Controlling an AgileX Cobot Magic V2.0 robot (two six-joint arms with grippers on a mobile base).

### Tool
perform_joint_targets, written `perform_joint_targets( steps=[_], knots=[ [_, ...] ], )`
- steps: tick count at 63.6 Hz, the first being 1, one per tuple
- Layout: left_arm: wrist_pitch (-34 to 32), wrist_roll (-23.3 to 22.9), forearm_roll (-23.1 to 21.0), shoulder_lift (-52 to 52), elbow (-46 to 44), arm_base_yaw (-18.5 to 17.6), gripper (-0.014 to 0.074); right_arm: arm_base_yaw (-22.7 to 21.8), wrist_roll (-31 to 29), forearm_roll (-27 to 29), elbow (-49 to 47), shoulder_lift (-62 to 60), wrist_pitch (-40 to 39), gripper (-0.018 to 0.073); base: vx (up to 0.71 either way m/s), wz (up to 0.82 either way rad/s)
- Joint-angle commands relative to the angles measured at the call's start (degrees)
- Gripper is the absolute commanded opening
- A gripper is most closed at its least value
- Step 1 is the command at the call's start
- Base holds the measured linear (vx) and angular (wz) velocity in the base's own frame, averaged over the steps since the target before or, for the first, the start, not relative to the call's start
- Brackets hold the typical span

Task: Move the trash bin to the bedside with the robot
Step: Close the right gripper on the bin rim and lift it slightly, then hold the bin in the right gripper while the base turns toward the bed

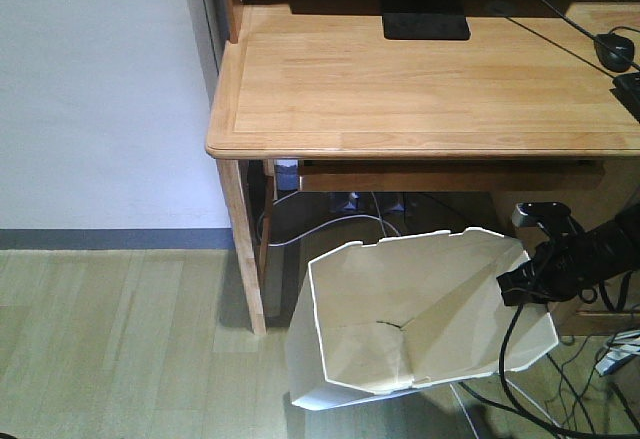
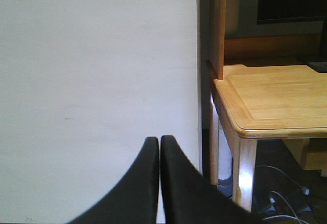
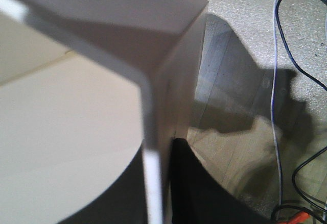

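Observation:
The trash bin (image 1: 420,309) is white with an angular rim and a cream inside. It hangs tilted above the floor in front of the wooden desk. My right gripper (image 1: 522,284) is shut on the bin's right rim. In the right wrist view the bin wall (image 3: 102,122) runs between the two black fingers (image 3: 189,183), one inside the bin and one outside. My left gripper (image 2: 159,147) is shut on nothing and faces a white wall. No bed or bedside shows in any view.
A light wooden desk (image 1: 420,89) stands behind the bin, with a desk leg (image 1: 245,249) at its left. Loose black cables (image 1: 560,399) lie on the floor at the right. Light wood flooring (image 1: 110,349) spreads to the left below a white wall (image 1: 100,89).

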Motion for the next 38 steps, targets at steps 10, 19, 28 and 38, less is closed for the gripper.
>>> perform_joint_targets(
  steps=[10,19,28,38],
  knots=[
    [-4.19,-0.25,-0.12,-0.31,-1.38,-0.16,-0.0006,-0.23,0.05,3.78,-0.81,-3.93,10.5,-0.0005,-0.02,0.07],
    [-4.19,-0.25,-0.12,-0.31,-1.38,-0.16,-0.0006,-0.23,0.05,3.78,-0.81,-3.93,10.5,-0.0005,-0.03,0.12],
    [-4.19,-0.25,-0.12,-0.31,-1.38,-0.16,-0.0006,-0.23,0.05,3.78,-0.81,-3.93,10.55,-0.0005,-0.05,0.18],
    [-4.19,-0.25,-0.12,-0.31,-1.38,-0.16,-0.0006,-0.23,0.05,3.78,-0.81,-3.93,10.55,-0.0005,-0.04,0.26]
  ],
)
